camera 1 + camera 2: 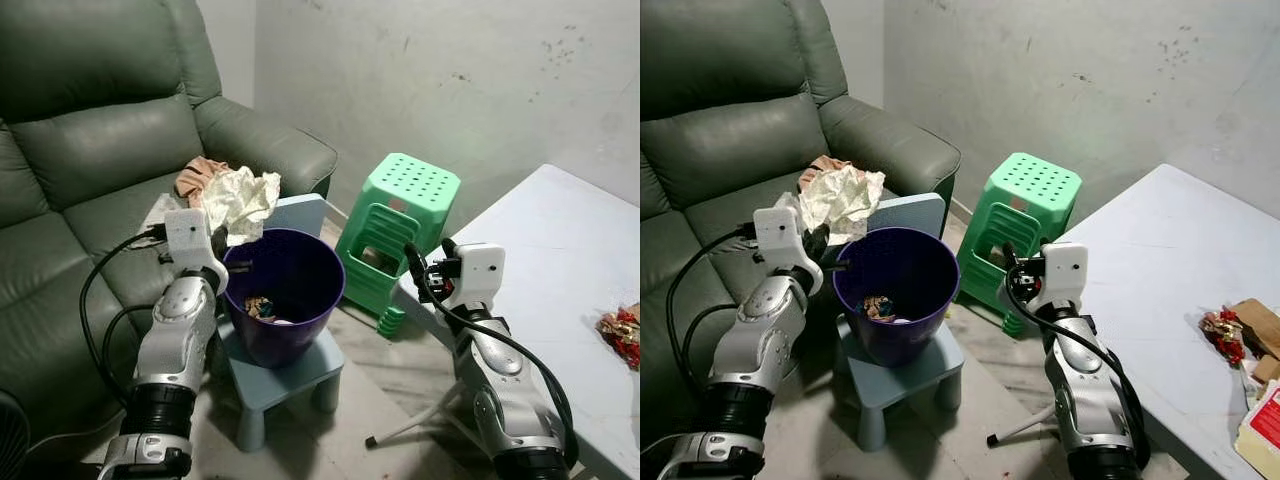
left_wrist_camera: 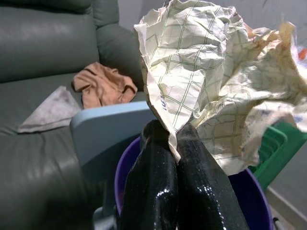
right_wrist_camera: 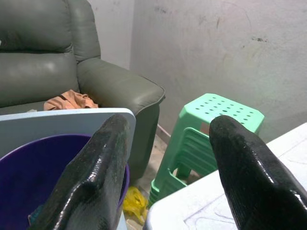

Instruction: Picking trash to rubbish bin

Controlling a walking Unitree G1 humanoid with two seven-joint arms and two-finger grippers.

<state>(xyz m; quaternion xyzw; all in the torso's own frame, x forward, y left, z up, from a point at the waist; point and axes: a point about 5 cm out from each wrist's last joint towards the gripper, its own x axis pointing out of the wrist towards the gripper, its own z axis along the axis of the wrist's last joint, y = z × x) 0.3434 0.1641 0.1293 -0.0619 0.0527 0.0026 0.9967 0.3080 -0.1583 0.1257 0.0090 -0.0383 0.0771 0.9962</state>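
We hold a crumpled sheet of checked paper (image 1: 243,200) in our left gripper (image 2: 173,139), fingers pinched tight on its lower edge, just above the far-left rim of the purple rubbish bin (image 1: 285,300), which sits on a small blue stool (image 1: 290,385) beside the green sofa (image 1: 90,150). Our right gripper (image 3: 168,158) hangs w/ fingers spread apart and nothing between them, near the white table (image 1: 560,250) and the green plastic stool (image 1: 400,225). Progress, as we judge it: some scraps (image 1: 262,308) already lie at the bin's bottom, the paper is about ready to drop, not yet released. Still left, approx.: a red wrapper (image 1: 1223,335) on the table's right side. The paper stands upward from the fingers, long axis roughly vertical, its bulk fanning right over the bin mouth.
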